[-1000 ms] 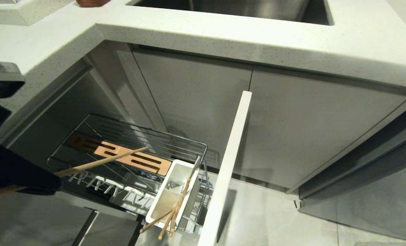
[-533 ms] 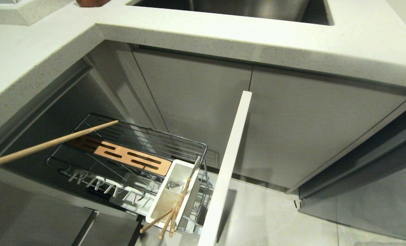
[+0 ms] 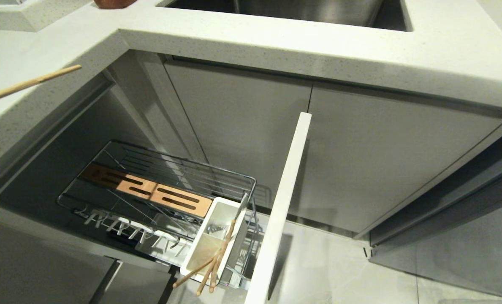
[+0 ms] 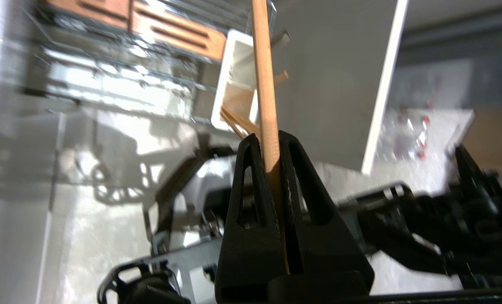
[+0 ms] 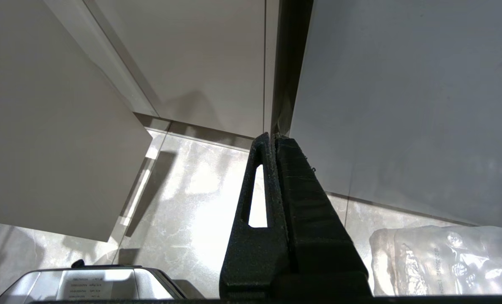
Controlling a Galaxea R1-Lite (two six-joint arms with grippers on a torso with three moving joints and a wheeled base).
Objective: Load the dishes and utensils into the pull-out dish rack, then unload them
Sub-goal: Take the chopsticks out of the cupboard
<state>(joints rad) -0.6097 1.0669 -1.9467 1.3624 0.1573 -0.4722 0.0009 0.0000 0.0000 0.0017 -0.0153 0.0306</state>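
Presently, itemised:

1. Left gripper (image 4: 269, 141): clamped on one chopstick (image 4: 264, 80); black fingers (image 4: 251, 185) pinch the stick near its lower end. Gripper itself out of head view; only the stick's free end shows there, far left, slanting over the counter (image 3: 276, 38).
2. Rack (image 3: 158, 185): chrome wire basket, pulled out low at left-centre under the counter. Wooden slotted strip (image 3: 149, 190) along its far side; prong row (image 3: 128, 230) along the near edge.
3. Caddy (image 3: 213, 240): white, rect., at rack's right end, just beside the cabinet front (image 3: 282, 202). Several other chopsticks (image 3: 208, 266) stand tilted in it, tips sticking out toward the near side. Metal item deeper inside, too small to ID.
4. Sink (image 3: 310, 10): steel, set in counter, far centre.
5. Right gripper (image 5: 274, 141): fingers pressed together, nothing between them; hangs over pale floor tiles (image 5: 191, 190) near grey cabinet panels, with a clear plastic bag (image 5: 445, 257) close by. Not in head view.
6. Bowl, plate: not visible in any view.
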